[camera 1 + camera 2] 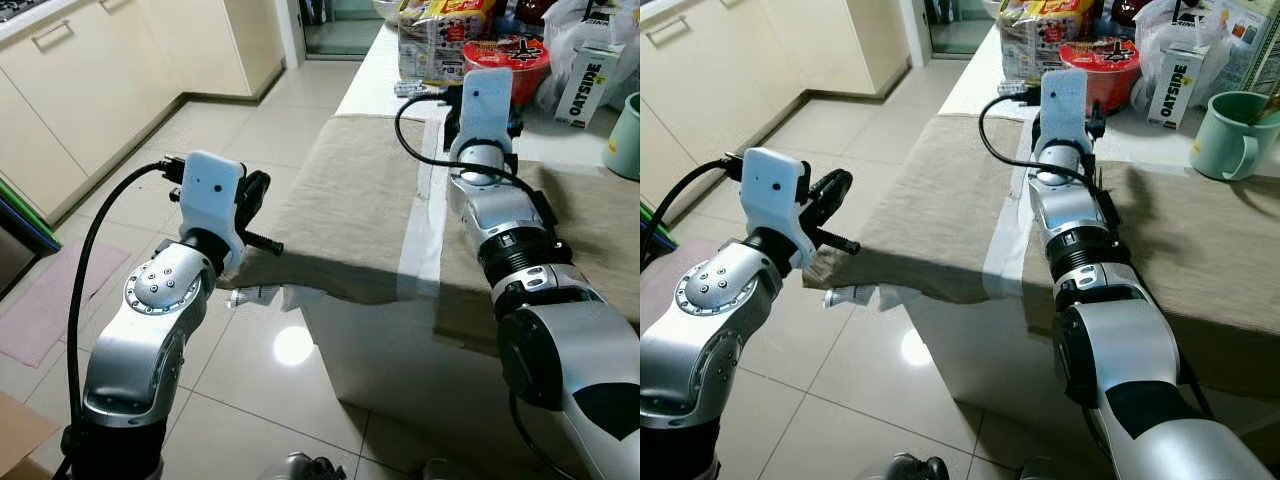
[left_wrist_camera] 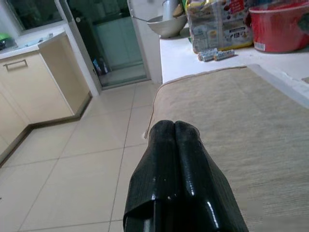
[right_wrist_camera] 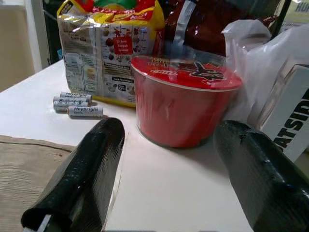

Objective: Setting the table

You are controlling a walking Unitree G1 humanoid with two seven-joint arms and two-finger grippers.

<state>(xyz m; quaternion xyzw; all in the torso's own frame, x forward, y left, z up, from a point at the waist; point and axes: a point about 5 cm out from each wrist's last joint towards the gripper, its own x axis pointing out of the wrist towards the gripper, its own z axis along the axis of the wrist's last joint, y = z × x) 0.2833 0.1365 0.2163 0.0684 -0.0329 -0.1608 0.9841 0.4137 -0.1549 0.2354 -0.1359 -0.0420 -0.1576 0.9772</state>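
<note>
At about 8 o'clock in the head views the left gripper point(image 2: 174, 145) hangs over the tiled floor point(image 1: 240, 390) just off the table's near left corner, its two black fingers pressed together with no gap and nothing between them. Beside it, at 9 o'clock of the table, the beige placemat point(image 1: 345, 215) droops over the table edge point(image 1: 330, 310), its corner hanging free close to the fingertips; whether they touch cannot be told. A small crumpled white wrapper point(image 1: 255, 295) shows at the edge of that corner. The floor to the left is open tile, bounded by cream cabinets point(image 1: 90, 90) at 10 o'clock and a doorway at 12.

A strip of bare white tabletop point(image 1: 425, 215) runs between this mat and a second beige placemat point(image 1: 1200, 260) at 3 o'clock. The right gripper point(image 3: 169, 174) reaches along that strip toward 12 o'clock, fingers spread wide apart and empty, low over the white surface past the mats' far edges. Just ahead of it stands a red noodle bowl point(image 3: 186, 104), then a noodle packet point(image 3: 111, 48) with loose batteries point(image 3: 77, 104) at its foot, a white plastic bag point(image 3: 260, 67) and an Oatside carton point(image 1: 1177, 92). A green mug point(image 1: 1230, 135) stands at 2 o'clock.
</note>
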